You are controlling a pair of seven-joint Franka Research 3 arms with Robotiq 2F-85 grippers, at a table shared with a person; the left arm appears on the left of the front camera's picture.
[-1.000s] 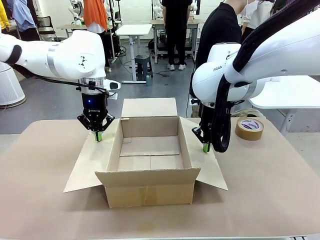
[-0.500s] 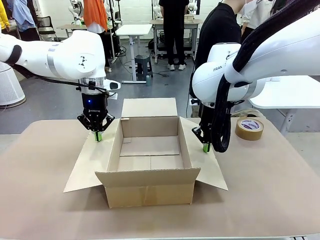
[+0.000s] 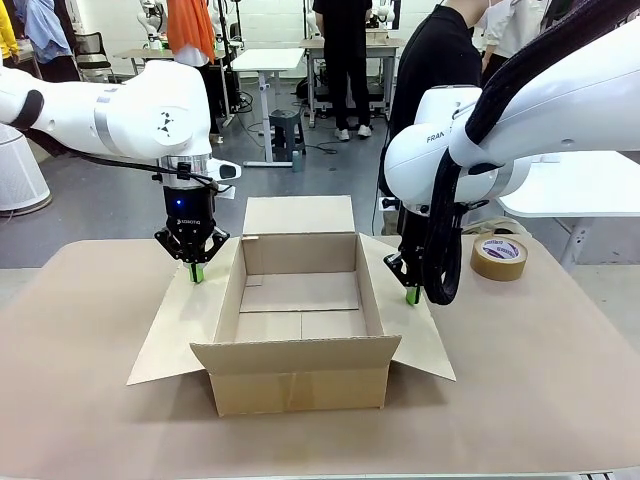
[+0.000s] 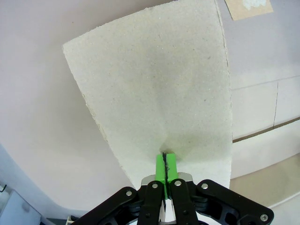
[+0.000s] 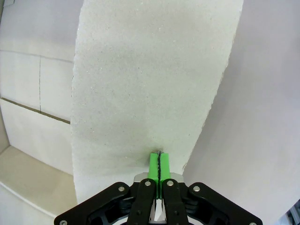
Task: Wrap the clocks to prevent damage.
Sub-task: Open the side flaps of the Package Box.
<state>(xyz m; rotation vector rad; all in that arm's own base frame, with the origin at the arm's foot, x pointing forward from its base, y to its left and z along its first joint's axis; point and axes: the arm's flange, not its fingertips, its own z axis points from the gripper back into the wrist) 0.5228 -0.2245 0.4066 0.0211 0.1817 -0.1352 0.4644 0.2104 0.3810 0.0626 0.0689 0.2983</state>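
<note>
No clocks are in view. An open cardboard box (image 3: pixel 300 375) stands in the middle of the table, its inside bare. My left gripper (image 3: pixel 197 272) is shut, and its green tips press down on the box's left flap (image 3: pixel 175 335). In the left wrist view the shut pads (image 4: pixel 161 165) meet that flap (image 4: pixel 154 89) near its edge. On the other side my right gripper (image 3: pixel 411 296) is also shut, its tips resting on the right flap (image 3: pixel 425 345). The right wrist view shows these pads (image 5: pixel 154 165) against that flap (image 5: pixel 150 70).
A roll of brown tape (image 3: pixel 499 257) lies on the table at the back right. The box's rear flap (image 3: pixel 299 214) stands upright. A person in a black top (image 3: pixel 435 60) stands beyond the table. The tan tabletop (image 3: pixel 80 400) is bare in front of the box.
</note>
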